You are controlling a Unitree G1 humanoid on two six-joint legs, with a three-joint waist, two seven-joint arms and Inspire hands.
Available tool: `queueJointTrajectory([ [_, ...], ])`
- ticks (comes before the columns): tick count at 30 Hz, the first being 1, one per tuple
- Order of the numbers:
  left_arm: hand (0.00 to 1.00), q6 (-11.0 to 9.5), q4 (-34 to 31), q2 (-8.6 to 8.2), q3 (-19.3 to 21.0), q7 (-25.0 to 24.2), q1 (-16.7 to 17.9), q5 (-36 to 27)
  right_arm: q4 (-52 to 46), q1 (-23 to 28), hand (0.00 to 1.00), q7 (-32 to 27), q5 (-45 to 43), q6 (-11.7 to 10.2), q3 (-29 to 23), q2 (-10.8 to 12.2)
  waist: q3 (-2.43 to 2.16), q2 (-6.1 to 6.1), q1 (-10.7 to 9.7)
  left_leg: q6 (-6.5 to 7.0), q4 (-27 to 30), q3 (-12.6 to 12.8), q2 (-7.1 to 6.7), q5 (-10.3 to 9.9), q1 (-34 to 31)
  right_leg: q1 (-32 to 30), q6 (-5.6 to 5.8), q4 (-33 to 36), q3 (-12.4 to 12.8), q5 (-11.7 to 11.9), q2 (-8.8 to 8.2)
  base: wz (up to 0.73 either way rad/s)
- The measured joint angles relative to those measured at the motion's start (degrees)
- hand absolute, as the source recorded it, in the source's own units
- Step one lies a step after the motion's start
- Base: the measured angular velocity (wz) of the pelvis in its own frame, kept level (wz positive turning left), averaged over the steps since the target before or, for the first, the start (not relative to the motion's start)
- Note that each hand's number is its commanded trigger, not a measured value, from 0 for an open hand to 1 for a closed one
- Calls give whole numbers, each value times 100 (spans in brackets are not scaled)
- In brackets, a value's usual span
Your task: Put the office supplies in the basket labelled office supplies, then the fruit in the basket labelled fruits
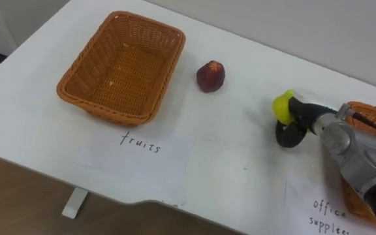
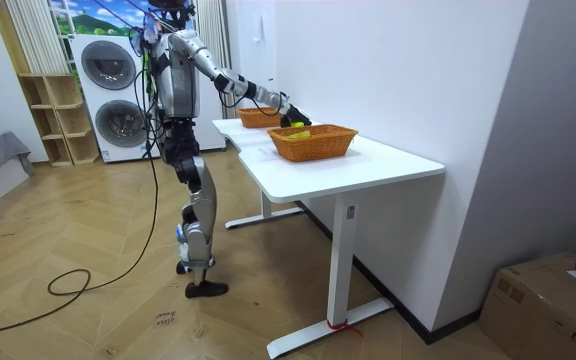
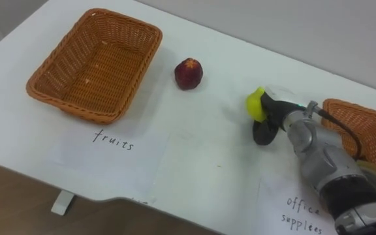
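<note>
I'm gripping the yellow fruit (image 1: 281, 106) in my right hand (image 1: 303, 116), fingers curled around it, over the counter (image 1: 240, 170). The fruits basket (image 1: 77, 88) is sitting empty, and the red fruit (image 1: 210, 76) is waiting beside it.

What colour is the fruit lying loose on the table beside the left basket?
The fruit is dark red, clearest in the left eye view.

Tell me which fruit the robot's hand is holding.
The yellow fruit, gripped in the right hand. The red fruit lies free on the table beside the empty basket.
</note>
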Motion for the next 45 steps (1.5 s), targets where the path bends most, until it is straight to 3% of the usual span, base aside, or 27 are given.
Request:
queueJointTrajectory([
  [14,0,-3,49,-2,14,33,-5,-5,-127,30,100,12,-5,1,-2,-26,-5,-11,-14,0,2,4,0,0,4,-2,0,-1,24,0,-2,0],
  [23,0,1,264,-46,142,149,47,-2,-1330,395,100,154,-63,-34,-12,-78,16,30,-184,0,-3,55,4,1,1,-19,0,0,74,0,-4,-2],
  [32,0,-9,249,-71,192,282,73,-7,-1863,354,100,187,235,-161,-32,-140,-8,17,-217,2,21,56,0,2,20,12,0,11,80,0,-15,0],
  [37,0,6,238,-126,311,324,232,25,-2344,276,100,358,479,-93,-61,-142,-30,49,-338,0,11,45,8,1,120,118,0,4,81,0,-9,0],
  [45,0,19,186,-224,643,329,376,172,-3023,286,100,486,826,-75,-517,-160,-59,45,-313,1,-14,34,0,2,304,294,3,1,70,-2,-12,0],
])
